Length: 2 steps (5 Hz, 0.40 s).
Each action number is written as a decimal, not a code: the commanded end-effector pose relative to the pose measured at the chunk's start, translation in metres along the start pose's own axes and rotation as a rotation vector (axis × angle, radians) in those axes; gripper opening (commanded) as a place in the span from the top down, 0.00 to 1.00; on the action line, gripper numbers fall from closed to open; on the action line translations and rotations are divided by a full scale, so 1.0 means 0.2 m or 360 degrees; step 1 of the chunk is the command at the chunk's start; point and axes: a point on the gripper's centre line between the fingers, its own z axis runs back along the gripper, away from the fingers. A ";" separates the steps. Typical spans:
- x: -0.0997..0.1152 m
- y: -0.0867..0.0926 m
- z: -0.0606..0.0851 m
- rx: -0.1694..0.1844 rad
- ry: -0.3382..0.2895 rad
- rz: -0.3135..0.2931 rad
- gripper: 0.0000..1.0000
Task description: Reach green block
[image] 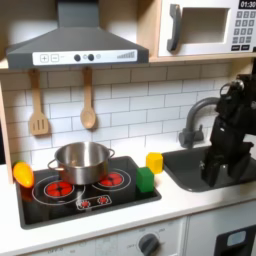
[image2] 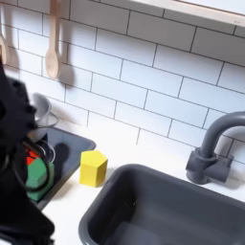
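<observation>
Gripper (image: 213, 175) hangs over the sink (image: 195, 172) at the first exterior view's right; its jaw state cannot be told (fingers too dark and blurred). Reach has not begun: judged next move is travel toward that view's left. Green block (image: 146, 181) sits on the stove's near corner, well apart from the gripper, yellow block (image: 155, 161) just behind it. Farther off, the steel pot (image: 82, 161) appears empty.

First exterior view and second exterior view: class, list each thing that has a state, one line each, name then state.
Green block: resting on the stove's front right corner, untouched.
Yellow block: upright on the counter beside the stove.
Pot: upright on the stove, no lid.
Sink: empty.
Microwave: door closed.
End effector: over the sink, jaws unclear.
</observation>
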 end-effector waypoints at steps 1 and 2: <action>0.17 0.08 -0.06 0.0047 -0.0046 0.0008 0.00; 0.24 0.09 -0.09 0.0056 -0.0054 0.0028 0.00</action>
